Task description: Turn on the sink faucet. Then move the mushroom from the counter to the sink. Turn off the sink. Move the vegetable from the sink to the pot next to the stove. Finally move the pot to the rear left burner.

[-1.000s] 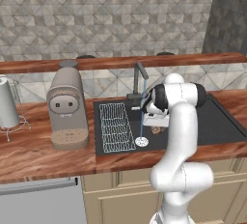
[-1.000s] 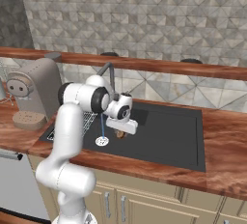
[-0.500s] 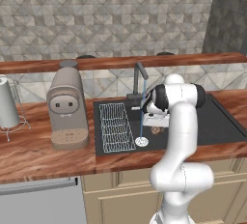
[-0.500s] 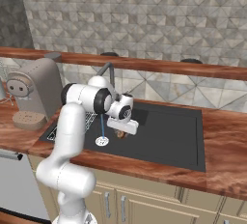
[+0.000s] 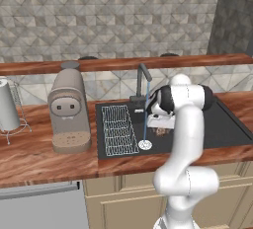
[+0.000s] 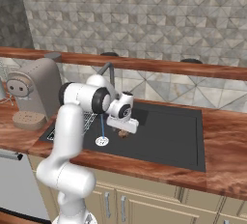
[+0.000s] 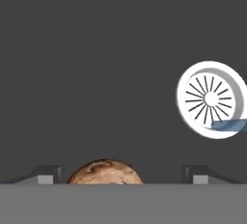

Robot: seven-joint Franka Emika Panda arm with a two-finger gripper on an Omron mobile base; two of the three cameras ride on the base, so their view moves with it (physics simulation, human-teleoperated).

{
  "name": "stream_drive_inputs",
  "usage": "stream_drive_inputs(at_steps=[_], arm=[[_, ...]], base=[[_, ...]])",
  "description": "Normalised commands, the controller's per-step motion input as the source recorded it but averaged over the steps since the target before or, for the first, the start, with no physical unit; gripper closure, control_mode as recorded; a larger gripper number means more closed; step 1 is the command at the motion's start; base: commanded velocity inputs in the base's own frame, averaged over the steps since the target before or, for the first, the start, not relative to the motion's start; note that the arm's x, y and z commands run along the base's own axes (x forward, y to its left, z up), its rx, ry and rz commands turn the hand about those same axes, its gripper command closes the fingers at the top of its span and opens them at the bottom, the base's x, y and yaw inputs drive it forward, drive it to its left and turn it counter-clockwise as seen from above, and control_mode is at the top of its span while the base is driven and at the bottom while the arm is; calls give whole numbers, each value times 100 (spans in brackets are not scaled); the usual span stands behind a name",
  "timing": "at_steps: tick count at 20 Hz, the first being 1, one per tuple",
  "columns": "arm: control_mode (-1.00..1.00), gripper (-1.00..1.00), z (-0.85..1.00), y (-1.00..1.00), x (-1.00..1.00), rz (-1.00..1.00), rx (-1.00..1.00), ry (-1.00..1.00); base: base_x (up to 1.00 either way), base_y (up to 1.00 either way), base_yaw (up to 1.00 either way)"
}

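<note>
Mushroom: the mushroom is a round brown cap, mottled with lighter and darker reddish patches. It lies on the dark floor of the sink, between my two fingertips but touching neither of them as far as I can see.
Pincer: my pincer is released, the jaws stand wide apart on both sides of the mushroom. It hangs low inside the basin, pointing down.
Water: a thin blue stream falls from the faucet onto the white round drain.
Drain: near the mushroom, a little apart from it.
Rack: a wire rack lies at the left part of the sink.
Surface: the wooden surface carries a beige coffee machine, left of the sink.
</note>
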Motion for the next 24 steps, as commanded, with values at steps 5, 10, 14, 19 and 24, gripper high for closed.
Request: stream_drive_inputs(at_steps=[5, 10, 14, 19, 24], arm=[[-100, -100, 31, 0, -28, 0, 0, -5], [-100, -100, 42, 0, -37, 0, 0, -7], [-100, -100, 42, -2, -38, -1, 0, -9], [-100, -100, 48, -4, -37, -2, 0, -9], [-100, -100, 46, -5, -33, -3, 0, -8]], base=[[0, 0, 0], [0, 0, 0], [0, 0, 0], [0, 0, 0], [0, 0, 0]])
